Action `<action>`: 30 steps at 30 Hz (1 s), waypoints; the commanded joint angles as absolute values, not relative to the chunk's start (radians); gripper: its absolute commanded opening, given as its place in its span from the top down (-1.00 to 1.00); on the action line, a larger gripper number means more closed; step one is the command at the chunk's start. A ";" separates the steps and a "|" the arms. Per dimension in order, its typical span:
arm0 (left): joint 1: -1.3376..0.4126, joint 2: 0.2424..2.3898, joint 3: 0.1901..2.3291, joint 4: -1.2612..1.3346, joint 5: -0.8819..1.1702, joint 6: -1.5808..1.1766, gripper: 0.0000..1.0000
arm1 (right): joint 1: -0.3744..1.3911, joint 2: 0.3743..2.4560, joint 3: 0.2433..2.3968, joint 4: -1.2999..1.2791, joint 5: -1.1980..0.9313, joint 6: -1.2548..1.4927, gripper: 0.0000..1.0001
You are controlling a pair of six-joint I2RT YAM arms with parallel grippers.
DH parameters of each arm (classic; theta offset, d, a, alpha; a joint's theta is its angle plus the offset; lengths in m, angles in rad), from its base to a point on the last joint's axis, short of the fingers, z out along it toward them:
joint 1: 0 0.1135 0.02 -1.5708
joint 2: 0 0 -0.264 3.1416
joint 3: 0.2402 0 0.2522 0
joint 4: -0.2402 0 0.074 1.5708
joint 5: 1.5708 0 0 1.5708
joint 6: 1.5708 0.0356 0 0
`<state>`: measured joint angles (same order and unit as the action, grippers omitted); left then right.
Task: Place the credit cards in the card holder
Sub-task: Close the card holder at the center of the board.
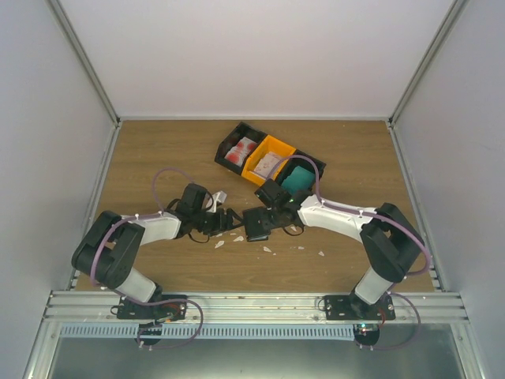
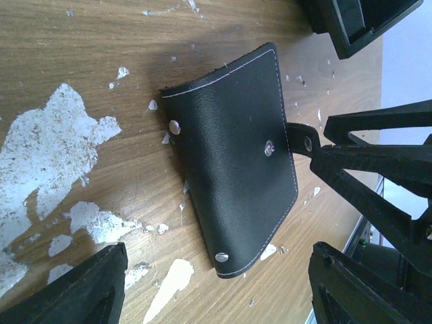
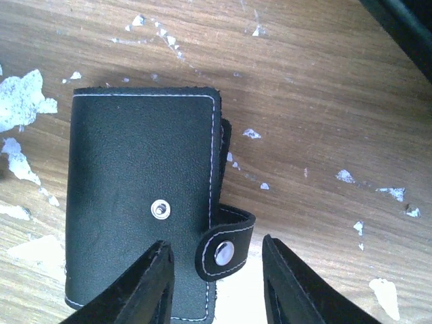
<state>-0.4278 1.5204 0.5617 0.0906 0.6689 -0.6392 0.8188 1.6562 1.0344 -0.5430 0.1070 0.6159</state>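
Scuffed wood-grain desk, blotched with white worn patches and scattered pale flecks, is filling the floor of a white-walled enclosure. Toward the front and near the middle of it, the card holder is lying flat and folded, its black cover with white stitching facing up. Its strap is sticking out from one long side, unfastened, with its snap sitting apart from the stud on the cover.

The right gripper is reaching down over that side with its fingers spread, straddling the strap without squeezing it. One finger is hanging over the edge of the cover, and from where I am standing I cannot tell whether it is touching. The left gripper is coming in from the opposite side, its fingers also spread wide. The near corner of the card holder is lying between them, and nothing is being pinched.

Further back, well apart from the card holder, three open bins are sitting side by side in a slanted row. A black bin is holding the red-and-white credit cards, an orange bin is holding the pale credit cards, and a second black bin is holding the teal credit cards.
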 commanded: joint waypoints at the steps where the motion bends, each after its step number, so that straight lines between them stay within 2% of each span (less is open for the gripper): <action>1: -0.436 1.550 0.586 0.140 0.685 -0.631 -0.47 | 0.819 1.675 1.053 -0.558 0.107 0.613 0.34; 3: -0.436 1.555 0.589 0.139 0.687 -0.628 -0.44 | 0.819 1.681 1.055 -0.566 0.114 0.618 0.49; 6: -0.437 1.557 0.591 0.138 0.686 -0.623 -0.42 | 0.819 1.682 1.062 -0.587 0.145 0.638 0.59; 11: -0.437 1.555 0.597 0.124 0.677 -0.609 -0.41 | 0.818 1.673 1.071 -0.616 0.181 0.654 0.68; 21: -0.437 1.567 0.608 0.117 0.677 -0.603 -0.37 | 0.815 1.670 1.074 -0.636 0.217 0.685 0.69; 30: -0.440 1.577 0.610 0.115 0.675 -0.598 -0.33 | 0.795 1.648 1.049 -0.601 0.173 0.695 0.99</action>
